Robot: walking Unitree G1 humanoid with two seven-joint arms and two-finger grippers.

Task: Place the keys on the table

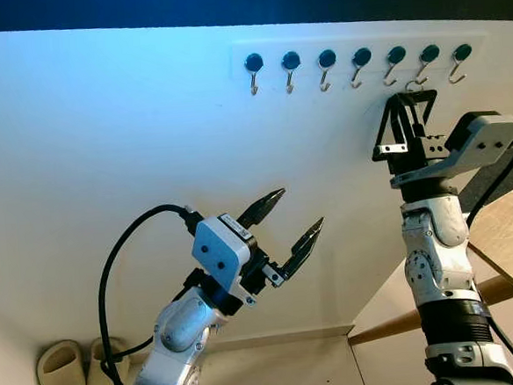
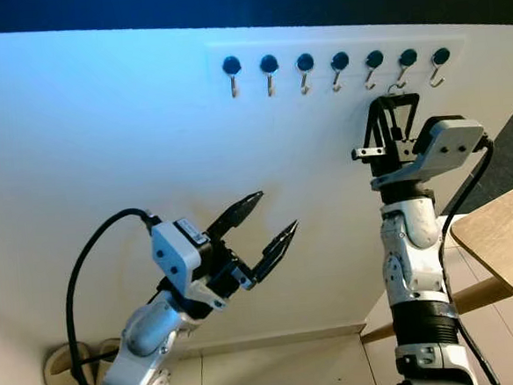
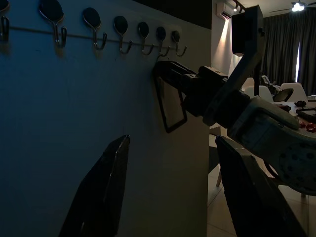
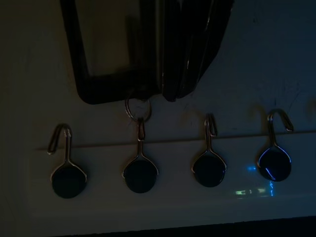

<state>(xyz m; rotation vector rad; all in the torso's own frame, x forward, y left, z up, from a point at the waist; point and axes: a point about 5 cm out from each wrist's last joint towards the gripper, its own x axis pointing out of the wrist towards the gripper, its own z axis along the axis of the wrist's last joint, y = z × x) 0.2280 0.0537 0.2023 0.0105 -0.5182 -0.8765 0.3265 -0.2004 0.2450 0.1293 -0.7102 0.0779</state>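
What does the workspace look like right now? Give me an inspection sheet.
Surface: wooden table low on the robot's right; the keys are not on the part in view.
Job's things: a key ring hangs on the second hook from the right of the hook rail; the keys themselves show as a black rectangular tag on the ring.
Clutter: a pair of beige slippers on the floor by the wall.
Grippers: right gripper raised to the key ring; left gripper open, held before the wall, holding nothing.
Cables: black cable loops off the left arm.
Surroundings: white wall with seven hooks.
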